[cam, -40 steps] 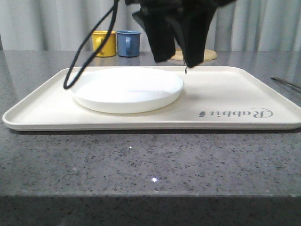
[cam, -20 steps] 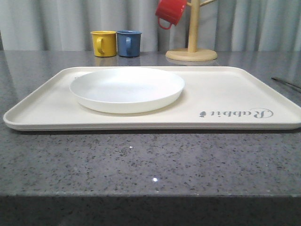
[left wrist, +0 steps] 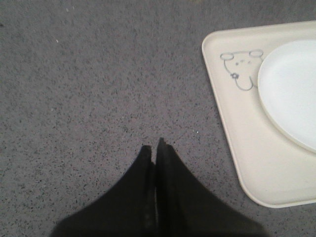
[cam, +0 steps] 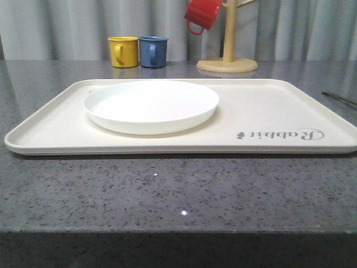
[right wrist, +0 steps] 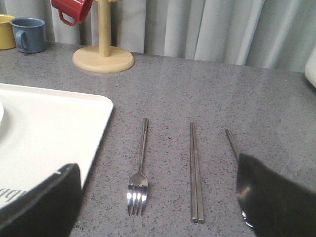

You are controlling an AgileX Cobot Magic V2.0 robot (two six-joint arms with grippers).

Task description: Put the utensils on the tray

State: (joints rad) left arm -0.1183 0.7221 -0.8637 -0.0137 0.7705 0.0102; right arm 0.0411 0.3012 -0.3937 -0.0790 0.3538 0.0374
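The cream tray point(cam: 268, 111) lies across the table with the round white plate point(cam: 150, 105) on its left half. To the right of the tray, on the bare table, lie the silver fork point(right wrist: 140, 168), the pair of metal chopsticks point(right wrist: 195, 173) and the spoon point(right wrist: 231, 142), side by side. The spoon's bowl is hidden behind my right finger. My right gripper point(right wrist: 157, 195) hangs open above the fork and chopsticks with nothing between its fingers. My left gripper point(left wrist: 153, 149) is shut and empty over bare table, to one side of the tray's corner point(left wrist: 222, 74) with the animal drawing.
Yellow mug point(cam: 124, 51) and blue mug point(cam: 152, 51) stand behind the tray. A wooden mug stand point(cam: 227, 56) with a red mug point(cam: 202, 14) is at the back centre. A thin utensil end point(cam: 340, 99) shows at the table's right edge.
A black gripper that hung over the tray by the plate's right rim a second ago has left the front view. The tray and plate have stayed in place.
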